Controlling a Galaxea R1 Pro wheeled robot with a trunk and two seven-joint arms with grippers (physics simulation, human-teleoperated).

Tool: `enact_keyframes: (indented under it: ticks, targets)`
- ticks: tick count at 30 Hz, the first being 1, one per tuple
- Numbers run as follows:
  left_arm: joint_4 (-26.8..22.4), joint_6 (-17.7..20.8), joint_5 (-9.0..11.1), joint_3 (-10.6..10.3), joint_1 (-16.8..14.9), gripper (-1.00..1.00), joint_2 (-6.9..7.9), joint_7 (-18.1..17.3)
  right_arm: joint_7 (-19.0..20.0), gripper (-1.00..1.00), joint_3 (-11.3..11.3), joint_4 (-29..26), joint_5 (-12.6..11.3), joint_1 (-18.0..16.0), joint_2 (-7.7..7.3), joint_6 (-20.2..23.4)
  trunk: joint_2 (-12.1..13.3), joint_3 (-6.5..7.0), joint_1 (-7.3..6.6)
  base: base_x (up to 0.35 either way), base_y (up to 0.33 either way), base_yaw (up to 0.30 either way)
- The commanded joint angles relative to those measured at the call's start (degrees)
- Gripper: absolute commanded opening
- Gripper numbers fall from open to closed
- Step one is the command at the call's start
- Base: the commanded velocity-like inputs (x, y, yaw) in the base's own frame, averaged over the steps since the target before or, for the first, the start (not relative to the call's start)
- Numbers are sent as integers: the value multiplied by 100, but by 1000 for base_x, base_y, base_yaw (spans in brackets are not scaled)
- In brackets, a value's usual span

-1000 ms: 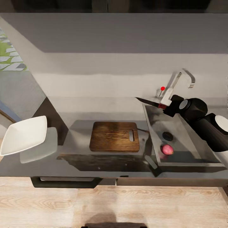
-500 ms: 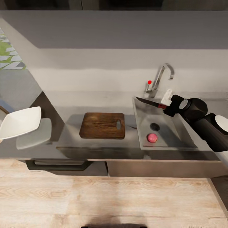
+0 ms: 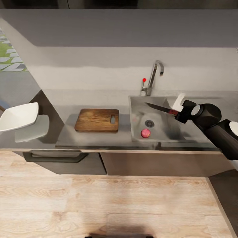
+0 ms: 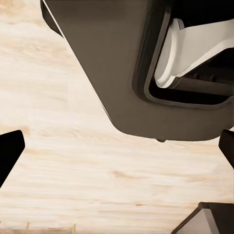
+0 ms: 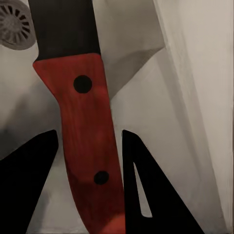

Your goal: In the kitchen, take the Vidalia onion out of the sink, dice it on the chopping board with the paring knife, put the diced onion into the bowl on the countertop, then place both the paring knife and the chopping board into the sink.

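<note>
The pinkish Vidalia onion (image 3: 145, 133) lies in the sink (image 3: 165, 130), just in front of the drain. My right gripper (image 3: 175, 110) is shut on the paring knife (image 3: 158, 107) by its red handle, and the dark blade hangs over the basin and points left. In the right wrist view the knife's handle (image 5: 85, 136) runs between the dark fingers (image 5: 24, 185), with the drain (image 5: 14, 19) beyond. The brown chopping board (image 3: 97, 120) rests on the grey countertop (image 3: 66, 132) left of the sink. The white bowl (image 3: 18, 116) stands at the counter's far left. My left gripper (image 4: 117, 151) is open over the wooden floor.
A chrome tap (image 3: 153, 74) with a red-tipped lever rises behind the sink. Dark cabinet fronts (image 3: 66, 165) run below the counter, with light wooden floor (image 3: 99, 205) in front. A dark part of the robot (image 4: 122, 73) hangs over the floor in the left wrist view.
The whole picture has pulled back and shifted, so the camera moved. The knife stays in my right gripper; its blade now hangs farther right over the basin, no longer at the sink's far left corner.
</note>
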Motion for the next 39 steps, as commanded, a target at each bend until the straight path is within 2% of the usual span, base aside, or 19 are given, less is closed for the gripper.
enact_keyframes:
  ticks: [1,2,5,9,11,13,14,15,18,19,21,25,31,33,37,39]
  targets:
    - [-11,-6,11,32,5,100,-4,-1,51,-100,8,-7,57,-3,-27,9,-9,-8,2,-91,-86,0]
    - [-15,-6,10,32,7,100,-5,-1,48,-100,-44,-7,57,15,-137,0,-9,-8,2,-37,-35,0]
    - [-23,-7,6,32,4,100,-1,-1,-87,-100,-115,-7,57,153,-260,-6,-9,-8,2,-16,-15,0]
    - [-83,-15,5,32,5,100,-4,-1,-655,-100,-238,-7,34,217,-263,5,-9,-8,2,-3,-2,0]
    - [-221,-50,4,30,4,100,-5,2,-987,-100,-257,-7,9,237,-111,24,-9,-8,2,0,0,0]
    - [-431,-119,4,26,1,100,0,6,-1172,-100,-276,-7,-19,303,158,32,-9,-8,2,0,0,0]
    - [-541,-150,4,25,3,100,8,7,-1236,-100,-369,-7,-37,350,350,35,-9,-8,2,0,0,0]
    - [-587,-161,4,24,2,100,14,7,-1261,-100,-506,-7,-44,368,473,36,-9,-8,2,0,0,0]
    - [-656,-182,4,24,4,100,20,8,-1293,-100,-1137,-7,-54,392,865,27,-9,-8,2,0,0,0]
    - [-669,-184,4,24,3,100,20,10,-1293,-100,-1252,-7,-55,394,925,24,-9,-8,2,0,0,0]
    - [-750,-187,4,23,1,100,25,19,-1294,-100,-1670,-7,-57,398,1118,11,-9,-8,2,0,0,0]
    - [-877,-190,4,29,2,100,37,39,-1278,-100,-2046,-12,-58,401,1265,2,-9,-8,2,0,0,0]
    - [-1292,-190,4,32,1,100,75,43,-1263,-100,-2248,-15,-58,430,1285,-7,-9,-8,2,0,0,0]
    - [-1478,-198,4,39,1,100,103,36,-1161,-100,-2281,-20,-58,616,1292,-109,-9,-8,2,0,0,0]
    - [-2290,-415,4,20,6,100,140,28,-984,-100,-2300,-35,-58,909,1341,-587,-9,-8,2,0,0,0]
    - [-2736,-484,4,12,4,100,132,32,-966,-100,-2369,-40,-58,1051,1475,-669,-9,-8,2,0,0,0]
